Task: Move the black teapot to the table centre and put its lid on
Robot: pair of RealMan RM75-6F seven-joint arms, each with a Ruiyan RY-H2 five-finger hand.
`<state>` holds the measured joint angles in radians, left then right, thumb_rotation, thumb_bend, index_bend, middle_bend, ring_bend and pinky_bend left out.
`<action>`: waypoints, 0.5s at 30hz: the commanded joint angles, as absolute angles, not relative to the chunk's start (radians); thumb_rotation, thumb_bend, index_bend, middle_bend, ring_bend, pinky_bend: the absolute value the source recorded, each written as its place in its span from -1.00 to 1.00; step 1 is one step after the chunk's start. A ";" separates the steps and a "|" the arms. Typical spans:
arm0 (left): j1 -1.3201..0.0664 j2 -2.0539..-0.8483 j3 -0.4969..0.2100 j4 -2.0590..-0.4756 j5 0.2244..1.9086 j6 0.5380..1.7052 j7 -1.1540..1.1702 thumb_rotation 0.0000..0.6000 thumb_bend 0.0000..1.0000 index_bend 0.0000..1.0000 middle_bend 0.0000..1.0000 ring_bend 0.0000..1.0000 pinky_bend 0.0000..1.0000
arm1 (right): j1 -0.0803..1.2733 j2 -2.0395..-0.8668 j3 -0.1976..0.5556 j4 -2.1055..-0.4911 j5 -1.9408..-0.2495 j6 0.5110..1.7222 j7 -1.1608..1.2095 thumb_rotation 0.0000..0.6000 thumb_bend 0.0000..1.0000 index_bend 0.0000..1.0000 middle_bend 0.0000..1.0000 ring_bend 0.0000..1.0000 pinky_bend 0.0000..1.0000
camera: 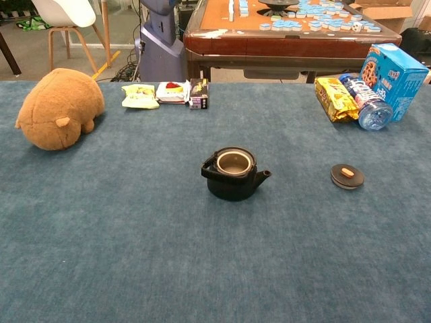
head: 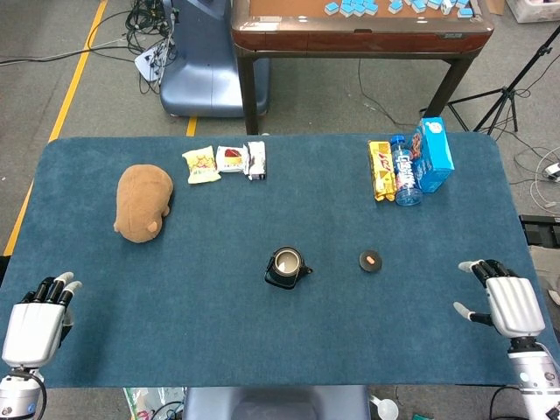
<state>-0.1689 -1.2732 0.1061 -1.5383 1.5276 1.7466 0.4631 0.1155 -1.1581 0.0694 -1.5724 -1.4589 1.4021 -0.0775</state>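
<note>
The black teapot [head: 287, 267] [camera: 234, 173] stands upright near the middle of the blue table, its top uncovered and its spout pointing right. Its flat black lid [head: 371, 261] [camera: 347, 176], with an orange knob, lies on the cloth to the right of the pot. My left hand [head: 33, 321] hovers at the table's front left corner, fingers extended and empty. My right hand [head: 506, 302] is at the front right edge, fingers spread and holding nothing. Both hands are far from pot and lid. Neither hand shows in the chest view.
A brown plush toy [head: 142, 201] lies at the left. Snack packets [head: 225, 161] sit at the back centre-left. A yellow packet [head: 380, 169], a water bottle [head: 403, 171] and a blue box [head: 434, 154] stand at the back right. Another table [head: 359, 22] stands beyond.
</note>
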 commanded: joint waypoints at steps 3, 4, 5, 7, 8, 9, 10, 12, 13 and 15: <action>-0.156 -1.270 0.087 -1.544 1.527 1.727 0.452 1.00 0.56 -0.29 -0.43 -0.48 0.08 | 0.117 -1.154 0.071 -1.575 -1.457 1.402 -0.072 1.00 -1.00 -0.33 -0.26 -0.47 -0.14; -0.152 -1.268 0.081 -1.548 1.523 1.722 0.448 1.00 0.56 -0.29 -0.42 -0.48 0.08 | 0.118 -1.154 0.074 -1.576 -1.456 1.404 -0.073 1.00 -1.00 -0.33 -0.26 -0.46 -0.13; -0.149 -1.266 0.077 -1.551 1.520 1.720 0.444 1.00 0.56 -0.29 -0.42 -0.48 0.08 | 0.118 -1.155 0.076 -1.577 -1.454 1.406 -0.074 1.00 -1.00 -0.33 -0.24 -0.44 -0.11; -0.139 -1.263 0.067 -1.558 1.509 1.717 0.437 1.00 0.56 -0.29 -0.42 -0.48 0.08 | 0.123 -1.153 0.080 -1.582 -1.451 1.404 -0.090 1.00 -1.00 -0.33 -0.20 -0.39 -0.03; -0.135 -1.262 0.062 -1.561 1.505 1.716 0.436 1.00 0.56 -0.29 -0.42 -0.48 0.08 | 0.126 -1.150 0.082 -1.587 -1.448 1.400 -0.102 1.00 -1.00 -0.33 -0.18 -0.37 0.00; -0.132 -1.260 0.058 -1.562 1.503 1.715 0.434 1.00 0.56 -0.29 -0.42 -0.48 0.08 | 0.129 -1.146 0.085 -1.595 -1.444 1.397 -0.115 1.00 -1.00 -0.33 -0.18 -0.35 0.03; -0.129 -1.259 0.055 -1.563 1.503 1.715 0.433 1.00 0.56 -0.29 -0.42 -0.48 0.08 | 0.134 -1.142 0.089 -1.605 -1.440 1.393 -0.129 1.00 -1.00 -0.33 -0.16 -0.32 0.07; -0.123 -1.255 0.047 -1.566 1.504 1.714 0.426 1.00 0.56 -0.29 -0.42 -0.48 0.08 | 0.146 -1.129 0.095 -1.632 -1.430 1.377 -0.170 1.00 -1.00 -0.33 -0.11 -0.22 0.16; -0.121 -1.254 0.045 -1.565 1.505 1.713 0.424 1.00 0.56 -0.29 -0.42 -0.48 0.08 | 0.153 -1.123 0.099 -1.644 -1.425 1.370 -0.190 1.00 -1.00 -0.33 -0.06 -0.16 0.20; -0.117 -1.251 0.039 -1.566 1.506 1.707 0.419 1.00 0.56 -0.29 -0.42 -0.48 0.08 | 0.171 -1.111 0.107 -1.674 -1.410 1.347 -0.238 1.00 -1.00 -0.33 0.03 -0.05 0.28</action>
<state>-0.1180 -1.2524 0.0400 -1.5653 1.5056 1.7085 0.4201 0.1516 -1.1264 0.0967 -1.6435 -1.4266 1.3702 -0.1970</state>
